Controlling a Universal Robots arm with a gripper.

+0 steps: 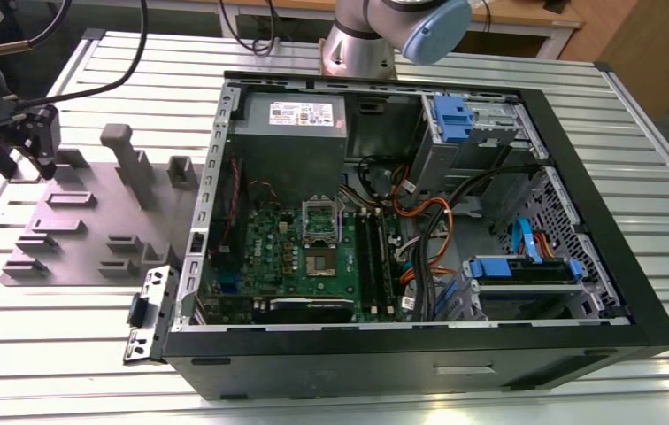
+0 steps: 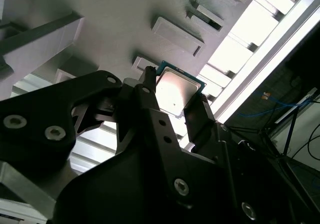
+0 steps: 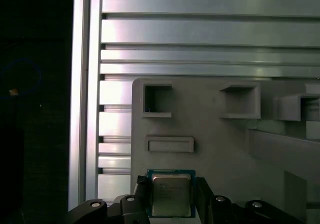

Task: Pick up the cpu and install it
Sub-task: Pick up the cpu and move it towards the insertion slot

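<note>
Grey plastic tray (image 1: 75, 239) lies at the exterior view's left on the slatted metal surface (image 1: 51, 354), and my gripper (image 1: 26, 164) hangs over its far corner. I judge the step in hand to be the pick. To do it well I would squeeze only the chip's edges, hold it flat, and rise straight so it clears the upright blocks (image 1: 134, 164) close by.

Both wrist views show the gripper narrowed to the chip's width. Its fingers (image 2: 150, 104) pinch the cpu (image 3: 171, 196) by two opposite edges, silver top facing the camera. It has left the tray.

Further to the exterior view's right stands the open computer case (image 1: 429, 354). Its green board (image 1: 270, 252) and the metal socket frame (image 1: 320, 217) are well apart from the chip.
</note>
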